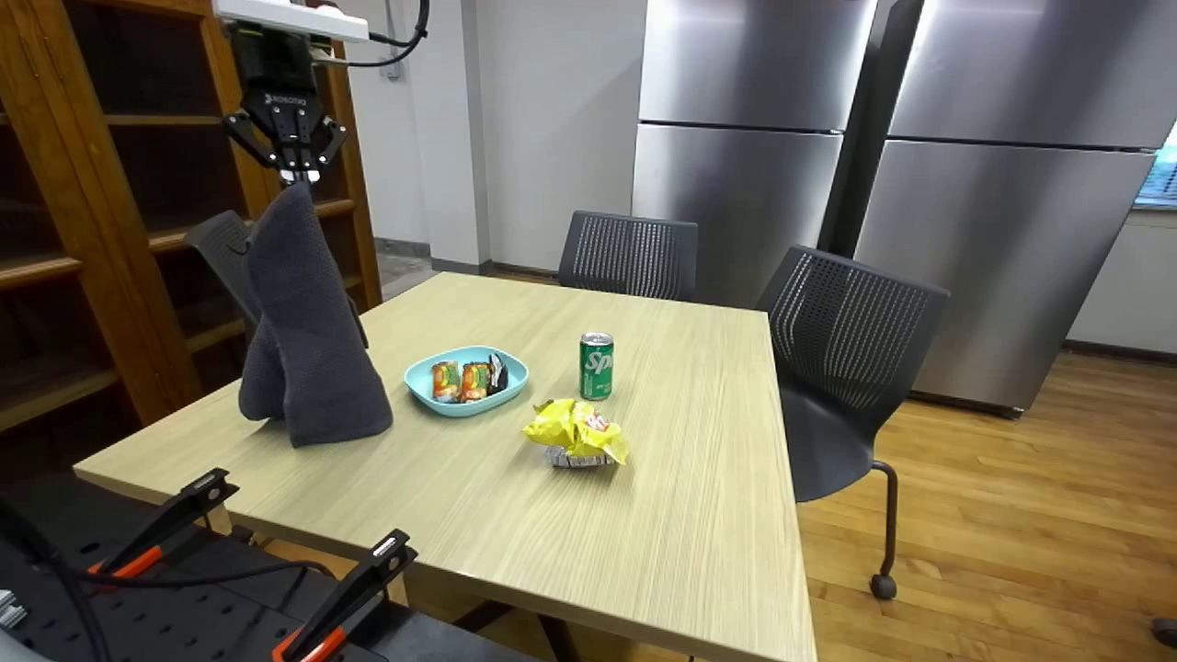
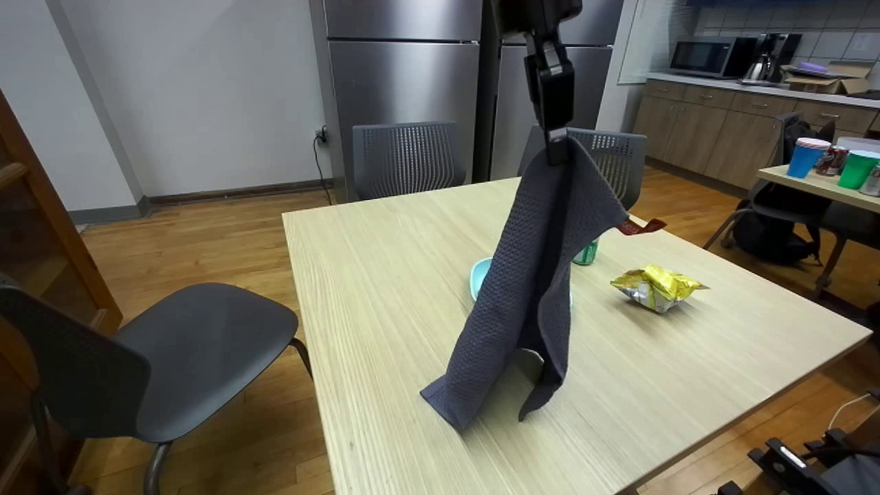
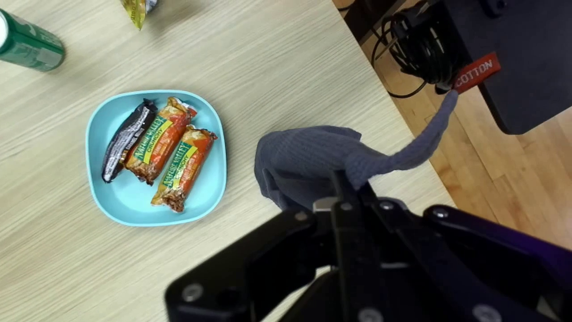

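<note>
I have the gripper (image 1: 300,177) clamped on the grey cloth (image 2: 502,295), fingers together with only fabric between them. I read this as the hold step: cloth pinched and hanging, nothing let go. Next move, in my judgement, calls for keeping the pinch firm and going slowly, since loose fabric can swing or drag. Cloth vs fingers: caught near its upper end, bulk hanging below the tips; in the wrist view it's about mid-frame, one end curling up-right to a red tag (image 3: 476,73) reading COTTON. Lower edge is at the table (image 1: 680,533) or barely above, can't tell which. Just beside the cloth, left half of the wrist view: light blue bowl (image 3: 127,197), two orange-wrapped bars (image 3: 184,168) and one dark bar (image 3: 129,141) in it. Further off, upper left there, green can (image 3: 33,45); yellow chip bag (image 1: 575,428) near it, mid-frame in an exterior view. Behind: chairs (image 1: 851,322), fridges (image 1: 736,202), upper right.
</note>
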`<state>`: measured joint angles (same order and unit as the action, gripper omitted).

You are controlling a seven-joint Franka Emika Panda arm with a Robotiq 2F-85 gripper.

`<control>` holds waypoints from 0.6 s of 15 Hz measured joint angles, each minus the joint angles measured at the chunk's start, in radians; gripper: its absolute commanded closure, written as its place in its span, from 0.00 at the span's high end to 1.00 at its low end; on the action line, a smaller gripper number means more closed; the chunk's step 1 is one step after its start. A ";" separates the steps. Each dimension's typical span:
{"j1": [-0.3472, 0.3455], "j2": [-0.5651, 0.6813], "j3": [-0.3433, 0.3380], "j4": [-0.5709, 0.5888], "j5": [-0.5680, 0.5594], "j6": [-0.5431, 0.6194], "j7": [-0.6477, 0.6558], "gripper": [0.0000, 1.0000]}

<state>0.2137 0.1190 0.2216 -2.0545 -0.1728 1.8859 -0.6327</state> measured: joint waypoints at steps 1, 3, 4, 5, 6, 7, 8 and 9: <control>-0.011 0.004 -0.009 0.000 0.008 0.000 -0.022 0.01; -0.035 0.010 -0.027 0.000 0.023 0.000 -0.070 0.01; -0.046 0.013 -0.035 0.001 0.030 0.000 -0.092 0.01; -0.057 0.015 -0.042 0.001 0.036 0.000 -0.110 0.01; -0.064 0.017 -0.048 0.001 0.043 0.000 -0.125 0.01; -0.070 0.017 -0.052 0.001 0.053 0.000 -0.136 0.01; -0.073 0.018 -0.054 0.001 0.065 0.000 -0.140 0.01; -0.074 0.018 -0.055 0.001 0.074 -0.001 -0.140 0.01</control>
<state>0.1402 0.1370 0.1669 -2.0538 -0.0992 1.8849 -0.7728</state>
